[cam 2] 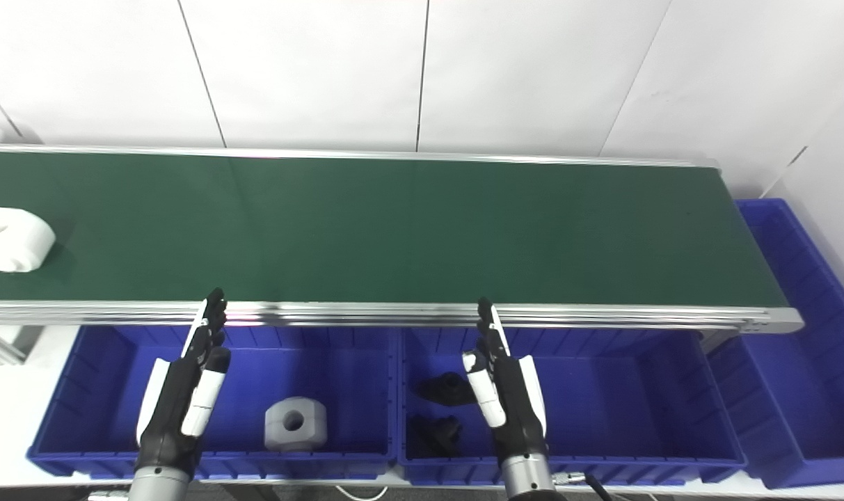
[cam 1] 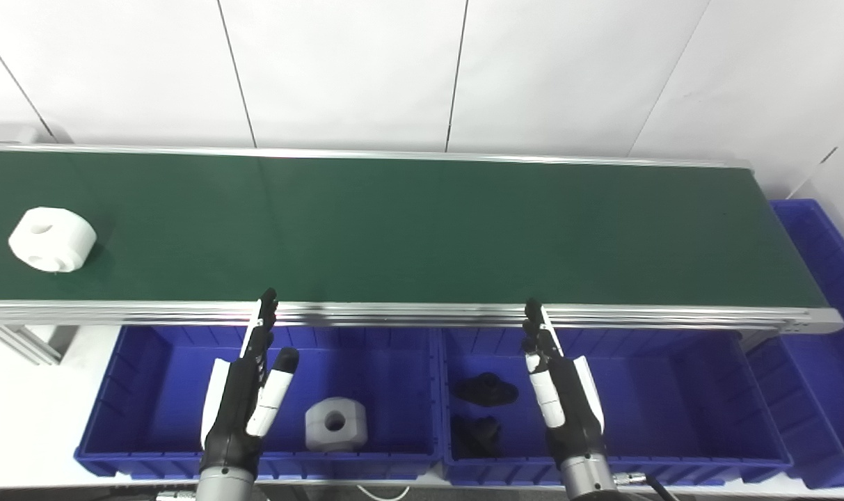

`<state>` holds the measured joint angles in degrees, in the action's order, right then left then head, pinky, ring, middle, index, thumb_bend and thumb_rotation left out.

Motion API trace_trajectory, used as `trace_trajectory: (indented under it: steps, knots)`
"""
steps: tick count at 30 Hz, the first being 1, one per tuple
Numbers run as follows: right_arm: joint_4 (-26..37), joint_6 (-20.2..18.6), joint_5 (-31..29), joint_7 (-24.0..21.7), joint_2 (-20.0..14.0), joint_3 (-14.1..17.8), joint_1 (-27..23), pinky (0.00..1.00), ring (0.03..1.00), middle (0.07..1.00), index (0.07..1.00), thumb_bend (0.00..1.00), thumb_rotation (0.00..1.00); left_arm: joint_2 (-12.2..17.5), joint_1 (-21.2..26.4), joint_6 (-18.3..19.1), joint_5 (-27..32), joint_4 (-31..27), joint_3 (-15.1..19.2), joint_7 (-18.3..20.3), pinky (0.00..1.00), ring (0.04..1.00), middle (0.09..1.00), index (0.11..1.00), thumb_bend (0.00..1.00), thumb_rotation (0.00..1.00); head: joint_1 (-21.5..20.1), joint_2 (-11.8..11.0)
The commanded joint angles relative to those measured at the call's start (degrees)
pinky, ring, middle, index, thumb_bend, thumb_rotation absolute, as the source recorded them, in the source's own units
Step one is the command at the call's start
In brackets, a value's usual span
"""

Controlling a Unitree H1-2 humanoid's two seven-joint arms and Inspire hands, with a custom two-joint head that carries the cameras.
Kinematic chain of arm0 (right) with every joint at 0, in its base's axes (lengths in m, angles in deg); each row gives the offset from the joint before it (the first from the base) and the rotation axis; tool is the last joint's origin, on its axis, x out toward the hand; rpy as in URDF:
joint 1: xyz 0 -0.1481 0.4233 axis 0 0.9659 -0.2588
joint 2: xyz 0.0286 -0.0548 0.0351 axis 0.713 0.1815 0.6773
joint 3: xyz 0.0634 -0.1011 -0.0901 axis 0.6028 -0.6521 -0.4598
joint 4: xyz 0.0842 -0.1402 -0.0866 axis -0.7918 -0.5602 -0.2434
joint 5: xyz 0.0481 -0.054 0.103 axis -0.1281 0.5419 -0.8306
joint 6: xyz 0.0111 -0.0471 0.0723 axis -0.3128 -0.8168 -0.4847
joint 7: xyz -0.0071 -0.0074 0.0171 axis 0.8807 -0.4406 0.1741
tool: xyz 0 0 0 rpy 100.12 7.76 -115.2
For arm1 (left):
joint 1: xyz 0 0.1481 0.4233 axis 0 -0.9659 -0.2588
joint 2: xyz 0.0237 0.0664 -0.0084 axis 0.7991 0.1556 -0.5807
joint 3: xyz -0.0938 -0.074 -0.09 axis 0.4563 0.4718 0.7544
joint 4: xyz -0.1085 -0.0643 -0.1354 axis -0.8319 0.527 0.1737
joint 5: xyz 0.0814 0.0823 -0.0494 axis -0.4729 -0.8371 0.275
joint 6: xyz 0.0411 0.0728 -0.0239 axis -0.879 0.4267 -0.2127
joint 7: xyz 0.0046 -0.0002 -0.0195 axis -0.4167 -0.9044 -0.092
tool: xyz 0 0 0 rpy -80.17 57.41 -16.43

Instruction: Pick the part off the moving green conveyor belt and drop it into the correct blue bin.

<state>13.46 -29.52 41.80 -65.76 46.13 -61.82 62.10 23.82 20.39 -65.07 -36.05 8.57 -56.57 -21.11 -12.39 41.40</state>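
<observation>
A: Belt check. Where is the part?

B: One white part [cam 1: 51,239] lies on the green conveyor belt [cam 1: 422,229], at the far left end, nearer the front rail than the back. It is a rounded block with a hole on top and another in its side. Nothing touches it.

A: Hands?

B: Left hand [cam 1: 244,396] is raised over the left blue bin [cam 1: 143,348], fingers stretched straight toward the belt, thumb apart from them. It grips nothing; released. Its fingertips [cam 1: 268,298] reach the belt's front metal rail [cam 1: 408,314] in the picture. Whether they touch the rail, I cannot tell.

A: Right one?

B: Right hand [cam 1: 559,390] matches it: flat, fingers extended, empty, over the middle blue bin [cam 1: 672,362]. Both hands stand well apart from the white part, the left being the closer.

A: Bin contents?

B: Left bin holds one grey block [cam 1: 335,423] with a round hole, sitting just right of the left hand. Middle bin holds two black parts [cam 1: 484,390], one behind the other, by its left wall, just left of the right hand. Shapes are too dark to detail.

A: Anything else?

B: A third blue bin [cam 1: 825,278] sits past the belt's right end, running along the right edge. White wall panels [cam 1: 422,69] stand behind the belt.
</observation>
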Motion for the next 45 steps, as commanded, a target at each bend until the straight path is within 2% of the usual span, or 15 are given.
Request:
trace_trajectory:
  steps: [1, 21, 26, 36, 39, 43, 45]
  knots:
    - [1.3, 3.6, -0.1, -0.5, -0.2, -0.3, -0.6, 0.96, 0.999, 1.0, 1.0, 0.87, 1.0, -0.5, 0.6, -0.9, -0.3, -1.4, -0.1, 0.1, 1.0, 1.0, 1.0, 1.0, 0.66, 1.0, 0.1, 0.0]
    - [1.6, 3.0, -0.9, -0.5, -0.1, -0.5, -0.6, 0.97, 1.0, 1.0, 1.0, 0.87, 1.0, -0.3, 0.3, -1.5, -0.1, -1.6, -0.4, 0.4, 1.0, 1.0, 1.0, 1.0, 0.65, 1.0, 0.1, 0.0]
    - [1.7, 2.9, -0.5, -0.3, -0.1, -0.6, -0.6, 0.97, 1.0, 1.0, 1.0, 0.87, 1.0, -0.2, 0.2, -0.2, -0.4, -2.1, -0.6, 0.7, 1.0, 1.0, 1.0, 1.0, 0.67, 1.0, 0.1, 0.0]
    - [1.5, 3.1, -0.3, -0.4, -0.2, -0.6, -0.7, 0.98, 1.0, 1.0, 1.0, 0.86, 1.0, -0.5, 0.3, -1.2, -0.1, -1.6, -0.7, 0.4, 1.0, 1.0, 1.0, 1.0, 0.65, 1.0, 0.1, -0.2]
    - [1.7, 3.0, -0.1, -0.3, -0.2, -0.7, -0.6, 0.98, 0.999, 1.0, 1.0, 0.86, 1.0, -0.4, 0.3, -0.5, 0.2, -1.7, -0.6, 0.7, 1.0, 1.0, 1.0, 1.0, 0.67, 1.0, 0.1, -0.2]
    - [1.5, 3.0, 0.1, -0.3, -0.2, -0.7, -0.6, 0.98, 1.0, 1.0, 1.0, 0.88, 1.0, -0.2, 0.4, -2.5, -0.1, -0.7, -0.7, 0.3, 1.0, 1.0, 1.0, 1.0, 0.65, 1.0, 0.2, -0.7]
    - [1.4, 3.2, 0.3, -0.3, -0.3, -0.7, -0.6, 0.98, 1.0, 1.0, 1.0, 0.87, 1.0, -0.4, 0.3, -1.9, 0.1, -0.9, -0.6, 0.4, 1.0, 1.0, 1.0, 1.0, 0.66, 1.0, 0.2, -0.7]
